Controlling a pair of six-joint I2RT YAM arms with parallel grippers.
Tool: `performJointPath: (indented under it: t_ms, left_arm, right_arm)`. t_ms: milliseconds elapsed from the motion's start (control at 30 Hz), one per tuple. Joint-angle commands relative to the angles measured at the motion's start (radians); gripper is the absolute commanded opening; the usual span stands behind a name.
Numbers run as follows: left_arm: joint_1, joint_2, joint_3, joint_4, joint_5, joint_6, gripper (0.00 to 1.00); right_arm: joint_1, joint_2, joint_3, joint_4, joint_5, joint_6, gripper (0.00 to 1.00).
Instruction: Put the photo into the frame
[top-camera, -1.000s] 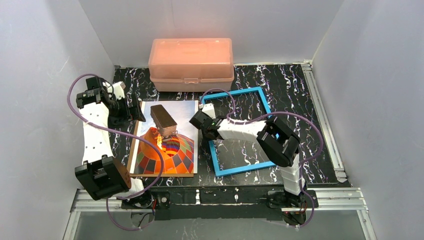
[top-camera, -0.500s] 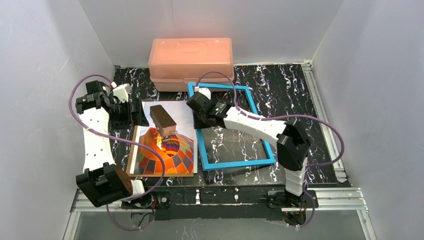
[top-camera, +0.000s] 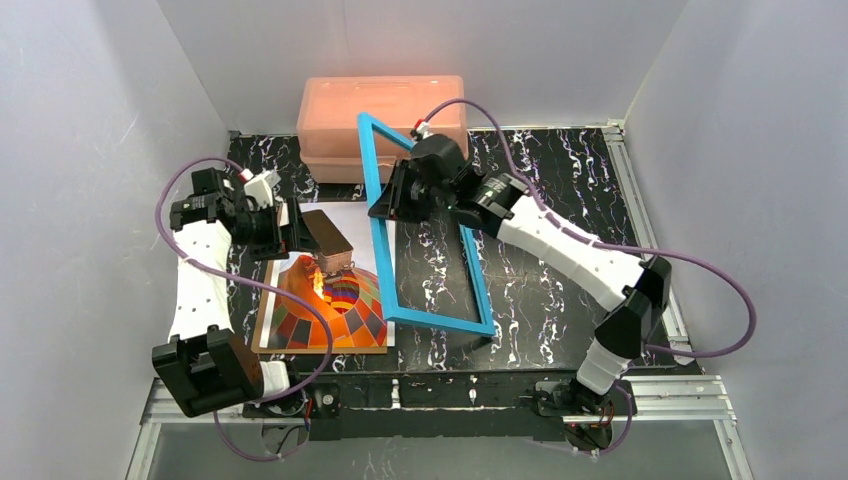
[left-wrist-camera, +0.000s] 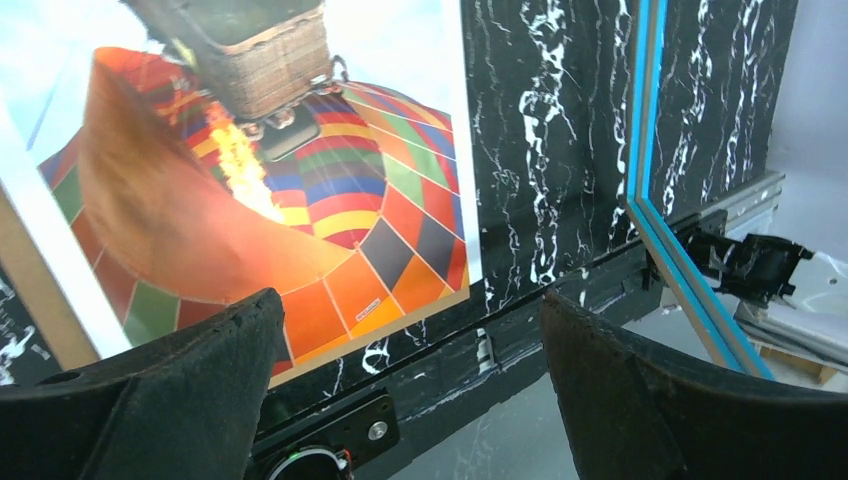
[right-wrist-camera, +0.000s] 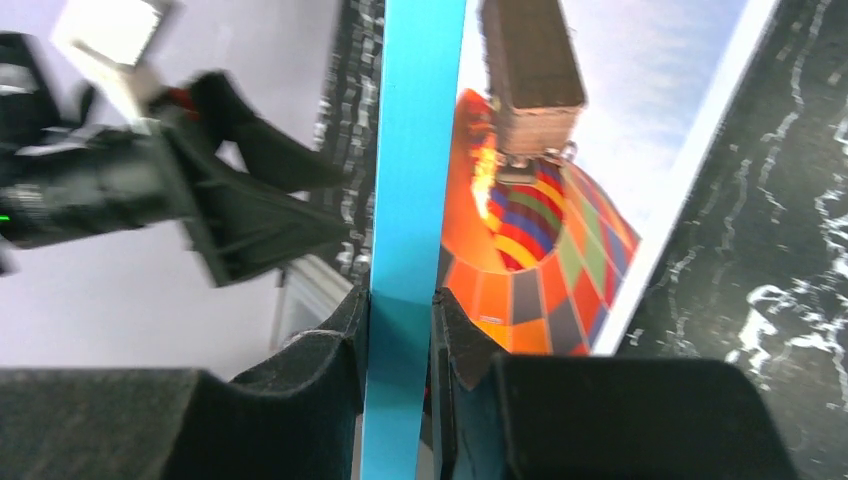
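The photo (top-camera: 330, 290) of an orange-red chequered balloon lies flat on the black marbled table at the left; it also shows in the left wrist view (left-wrist-camera: 250, 190) and the right wrist view (right-wrist-camera: 560, 200). The blue frame (top-camera: 430, 320) is tilted up off the table, its near edge low and its far corner raised. My right gripper (top-camera: 392, 205) is shut on the frame's left bar (right-wrist-camera: 405, 200). My left gripper (top-camera: 295, 235) is open and empty, above the photo's far left corner.
A salmon-pink plastic box (top-camera: 382, 120) stands at the back behind the raised frame. White walls close in on both sides. A metal rail (top-camera: 450, 390) runs along the table's near edge.
My right gripper has lifted the frame's left side and swung it toward the photo, tilting it steeply. My left gripper has shifted slightly right, over the photo's far left corner.
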Motion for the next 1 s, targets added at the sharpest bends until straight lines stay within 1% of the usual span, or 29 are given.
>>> performJointPath:
  t_ms: [0, 100, 233, 367, 467, 567, 600, 667, 800, 900, 967]
  left_arm:
    - [-0.097, -0.046, -0.029, 0.036, 0.036, -0.069, 0.98]
    - [-0.154, -0.071, -0.059, 0.108, 0.031, -0.125, 0.98]
    - [-0.183, -0.074, -0.086, 0.176, 0.095, -0.197, 0.98]
    - [-0.218, -0.053, -0.096, 0.226, 0.125, -0.231, 0.98]
    - [-0.248, -0.049, -0.133, 0.290, 0.164, -0.266, 0.98]
    - [-0.274, -0.048, -0.172, 0.354, 0.180, -0.307, 0.98]
    - [-0.310, -0.047, -0.183, 0.372, 0.177, -0.313, 0.98]
    - [-0.332, -0.040, -0.202, 0.396, 0.164, -0.316, 0.98]
    - [-0.350, -0.033, -0.241, 0.442, 0.130, -0.322, 0.98]
    - [-0.354, -0.021, -0.268, 0.493, 0.134, -0.342, 0.98]
    - [-0.356, -0.010, -0.285, 0.530, 0.146, -0.366, 0.96]
  right_arm:
    - [-0.048, -0.118, 0.003, 0.259, -0.123, 0.074, 0.01]
    - [-0.085, -0.161, -0.036, 0.415, -0.213, 0.170, 0.02]
    - [-0.118, -0.190, -0.091, 0.655, -0.306, 0.352, 0.03]
    - [-0.121, -0.198, -0.106, 0.786, -0.335, 0.481, 0.04]
    - [-0.121, -0.211, -0.144, 0.913, -0.334, 0.574, 0.04]
    - [-0.121, -0.222, -0.148, 0.947, -0.319, 0.598, 0.04]
    - [-0.122, -0.227, -0.151, 0.950, -0.318, 0.604, 0.04]
    - [-0.120, -0.237, -0.169, 0.982, -0.312, 0.629, 0.04]
    - [-0.120, -0.255, -0.199, 1.013, -0.296, 0.661, 0.04]
    - [-0.120, -0.267, -0.234, 1.065, -0.283, 0.700, 0.05]
    - [-0.120, -0.269, -0.249, 1.095, -0.279, 0.720, 0.05]
